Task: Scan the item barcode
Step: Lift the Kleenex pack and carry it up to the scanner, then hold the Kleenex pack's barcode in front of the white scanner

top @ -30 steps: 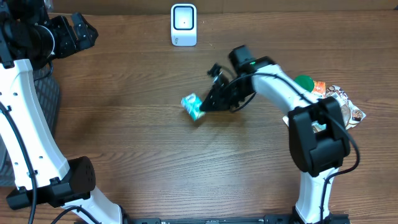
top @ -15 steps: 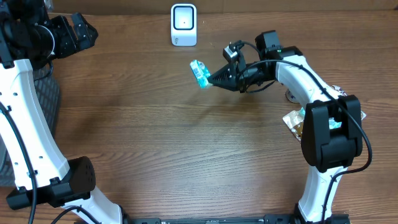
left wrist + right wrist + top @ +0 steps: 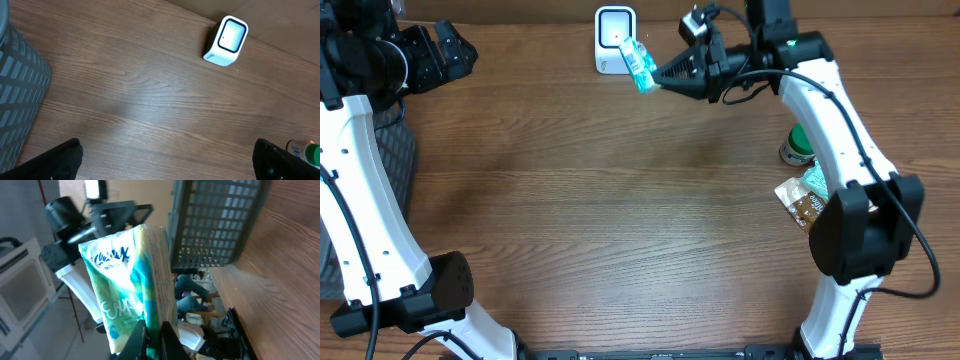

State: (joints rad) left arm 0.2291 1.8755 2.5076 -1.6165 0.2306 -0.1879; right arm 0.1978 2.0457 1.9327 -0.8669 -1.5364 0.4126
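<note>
Moved tissue pack (image 3: 640, 64) from mid-frame up before scanner (image 3: 608, 32), top centre, pinched tight in right gripper (image 3: 654, 75); scan likely imminent.

A brown wood-grain counter (image 3: 620, 230) carries a few bystanders. At its left edge stands a grey slatted basket (image 3: 398, 160), seen close by in the left wrist view (image 3: 20, 95). Near the right edge, a green-capped bottle (image 3: 802, 143) stands just beside a small heap of snack packets (image 3: 798, 203).
</note>
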